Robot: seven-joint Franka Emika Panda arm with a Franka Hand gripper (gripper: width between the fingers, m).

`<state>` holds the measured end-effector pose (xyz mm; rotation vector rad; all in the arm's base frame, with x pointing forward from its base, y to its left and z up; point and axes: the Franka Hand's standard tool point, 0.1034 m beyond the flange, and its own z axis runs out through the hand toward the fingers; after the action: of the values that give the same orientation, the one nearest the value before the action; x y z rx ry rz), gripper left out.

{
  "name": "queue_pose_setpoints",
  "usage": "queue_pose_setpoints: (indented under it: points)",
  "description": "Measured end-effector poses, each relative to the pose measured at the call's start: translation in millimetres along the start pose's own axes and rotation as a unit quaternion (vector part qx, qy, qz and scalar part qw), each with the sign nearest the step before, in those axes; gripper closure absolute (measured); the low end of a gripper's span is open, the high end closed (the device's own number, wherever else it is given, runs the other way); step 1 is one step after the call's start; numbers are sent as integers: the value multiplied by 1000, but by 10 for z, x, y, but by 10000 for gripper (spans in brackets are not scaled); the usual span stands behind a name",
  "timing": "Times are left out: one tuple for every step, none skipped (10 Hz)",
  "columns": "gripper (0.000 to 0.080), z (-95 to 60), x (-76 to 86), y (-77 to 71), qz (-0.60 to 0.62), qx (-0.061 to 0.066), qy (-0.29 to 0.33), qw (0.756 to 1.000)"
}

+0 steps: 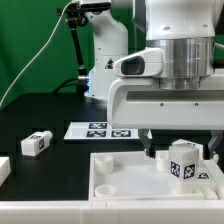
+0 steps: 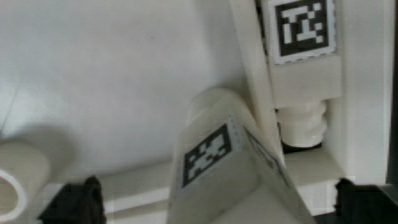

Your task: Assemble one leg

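Observation:
A leg [image 1: 183,165], a small white block with black-and-white tags, stands on the large white panel [image 1: 120,180] at the exterior view's right. My gripper [image 1: 181,150] is open and straddles it, one finger on each side, with gaps to both. In the wrist view the leg [image 2: 231,150] lies between the two dark fingertips [image 2: 80,200], tilted across the picture, and my gripper [image 2: 222,205] is not touching it. A second tagged white piece [image 2: 302,30] with a threaded end [image 2: 306,118] lies just beside it.
Another leg [image 1: 36,143] lies on the black table at the exterior view's left, with a white piece [image 1: 3,168] at the edge. The marker board [image 1: 100,130] lies behind the panel. A round socket [image 2: 18,165] of the panel shows near the gripper.

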<state>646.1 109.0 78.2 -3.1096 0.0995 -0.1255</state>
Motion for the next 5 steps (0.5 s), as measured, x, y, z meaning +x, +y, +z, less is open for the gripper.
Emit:
queue_pose_setpoints:
  points:
    - [151,-2,-1,-10,-52,-2,0,999]
    - [151,-5,-1,-21,-105,-2,0,994]
    - [151,-5,0,-15,-147,-2,-1,989]
    - [151,-6,3,-2,-165,-3,-1,986]
    - [163,-6,8,8,-202,-7,0,979]
